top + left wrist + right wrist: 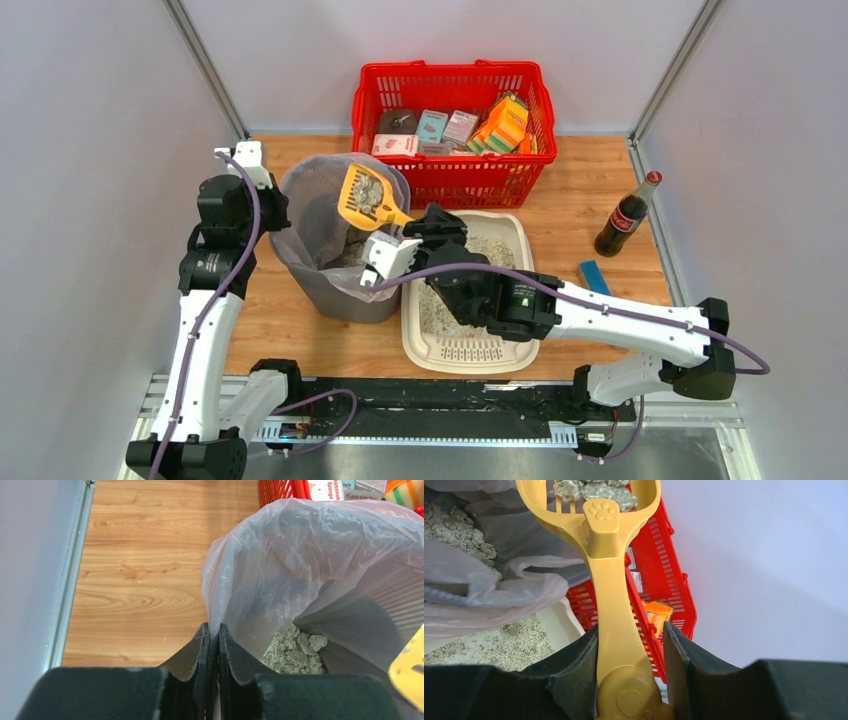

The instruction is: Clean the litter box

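Clumps [295, 650] lie in the bag [310, 565] (left gripper [212, 635] pinches its rim); right gripper [630, 630] grips a loaded scoop [609, 545], litter box [468, 350] unfinished

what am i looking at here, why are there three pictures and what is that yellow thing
Two robot arms, the left arm and the right arm, are bolted to the near edge of a wooden table. The wide picture comes from a fixed camera above and behind them. The other two come from a camera on each wrist, so the dark shapes at the bottom are that arm's own fingers. On the table stand a cream litter box, a grey bin lined with a clear bag, a red basket, a cola bottle and a small blue object. The right arm's fingers grip a yellow scoop, loaded with clumps, above the bag. The left arm's fingers look pinched on the bag's rim.
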Robot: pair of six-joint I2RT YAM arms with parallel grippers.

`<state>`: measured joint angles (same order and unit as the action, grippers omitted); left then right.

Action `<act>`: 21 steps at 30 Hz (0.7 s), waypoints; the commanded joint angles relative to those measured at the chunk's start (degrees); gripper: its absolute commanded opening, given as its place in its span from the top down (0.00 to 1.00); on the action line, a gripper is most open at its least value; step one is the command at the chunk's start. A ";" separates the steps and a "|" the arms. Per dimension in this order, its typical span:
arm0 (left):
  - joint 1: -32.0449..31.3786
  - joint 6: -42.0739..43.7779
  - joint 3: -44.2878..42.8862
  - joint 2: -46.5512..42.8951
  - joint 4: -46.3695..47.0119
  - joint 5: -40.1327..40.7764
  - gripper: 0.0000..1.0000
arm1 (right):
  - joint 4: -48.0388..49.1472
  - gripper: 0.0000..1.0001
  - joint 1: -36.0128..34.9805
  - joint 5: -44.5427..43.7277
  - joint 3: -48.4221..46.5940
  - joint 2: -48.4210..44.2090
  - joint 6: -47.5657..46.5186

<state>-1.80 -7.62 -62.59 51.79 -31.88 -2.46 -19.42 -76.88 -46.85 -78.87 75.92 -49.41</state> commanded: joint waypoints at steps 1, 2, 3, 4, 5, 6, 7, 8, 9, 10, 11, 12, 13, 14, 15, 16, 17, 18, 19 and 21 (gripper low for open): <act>-0.57 -2.05 -0.87 0.86 -0.90 -4.31 0.88 | 7.56 1.00 -0.99 -1.31 -0.23 -0.69 -5.35; -0.57 -2.05 -0.87 0.86 -0.90 -4.31 0.89 | 7.29 1.00 -0.90 -1.57 -0.49 -0.51 -5.78; -0.57 -1.96 -0.87 0.68 -0.99 -4.40 0.91 | 7.29 1.00 -1.08 -1.93 -0.49 -0.51 -6.83; -0.57 -1.88 -0.87 0.59 -0.99 -4.31 0.94 | 7.29 1.00 -1.25 -2.89 -0.41 -0.51 -7.36; -0.57 -1.88 -0.96 0.59 -0.99 -4.40 0.95 | 7.64 1.00 -1.34 -3.33 0.12 -0.60 -8.07; -0.57 -1.79 -0.96 0.51 -1.08 -4.40 0.96 | 8.08 1.00 -1.69 -3.77 0.56 -0.60 -8.59; -0.57 -1.79 -1.13 0.68 -1.08 -4.48 0.97 | 9.65 1.00 -1.87 -4.56 1.08 -0.86 -9.73; -0.57 -1.79 -1.13 0.68 -1.25 -4.48 0.98 | 10.27 1.00 -2.13 -4.57 2.13 -1.21 -9.92; -0.57 -1.87 -1.13 0.85 -1.34 -4.92 0.99 | 10.63 1.00 -2.31 -4.39 2.49 -1.39 -9.83; -0.57 -1.88 -1.22 0.86 -1.43 -5.10 1.00 | 11.33 1.00 -2.48 -3.95 2.93 -1.56 -9.57; -0.57 -1.88 -1.22 1.03 -1.26 -5.19 1.00 | 11.68 1.00 -2.48 -3.86 3.19 -1.48 -9.57; -0.57 -1.96 -1.22 1.03 -1.26 -5.36 1.00 | 11.95 1.00 -2.48 -3.78 3.46 -1.39 -9.57; -0.57 -1.96 -1.13 1.12 -1.26 -5.36 1.00 | 12.30 1.00 -2.48 -3.86 3.37 -1.21 -9.74; -0.57 -1.96 -1.13 1.03 -1.17 -5.45 1.00 | 12.39 1.00 -2.57 -3.95 3.37 -0.95 -10.00; -0.57 -1.96 -1.22 0.95 -1.26 -5.45 1.00 | 12.48 1.00 -2.66 -4.12 3.20 -0.78 -10.35; -0.57 -1.96 -1.13 0.94 -1.26 -5.36 1.00 | 12.82 1.00 -2.66 -4.47 3.20 -0.51 -10.79; -0.57 -1.96 -1.13 1.03 -1.26 -5.45 1.00 | 13.09 1.00 -2.83 -4.74 3.20 -0.51 -12.19; -0.66 -1.96 -1.22 1.03 -1.26 -5.36 1.00 | 13.27 1.00 -2.92 -4.92 3.28 -0.25 -12.90; -0.57 -1.96 -1.22 0.95 -1.26 -5.54 1.00 | 13.70 1.00 -2.92 -5.61 3.37 -0.16 -13.69; -0.57 -1.96 -1.31 0.94 -1.26 -5.54 1.00 | 14.23 1.00 -2.92 -6.15 3.55 -0.33 -15.28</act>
<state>-1.78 -7.64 -62.74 51.96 -31.73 -3.66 -9.96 -79.37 -50.33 -75.33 75.88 -60.36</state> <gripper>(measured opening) 0.118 0.454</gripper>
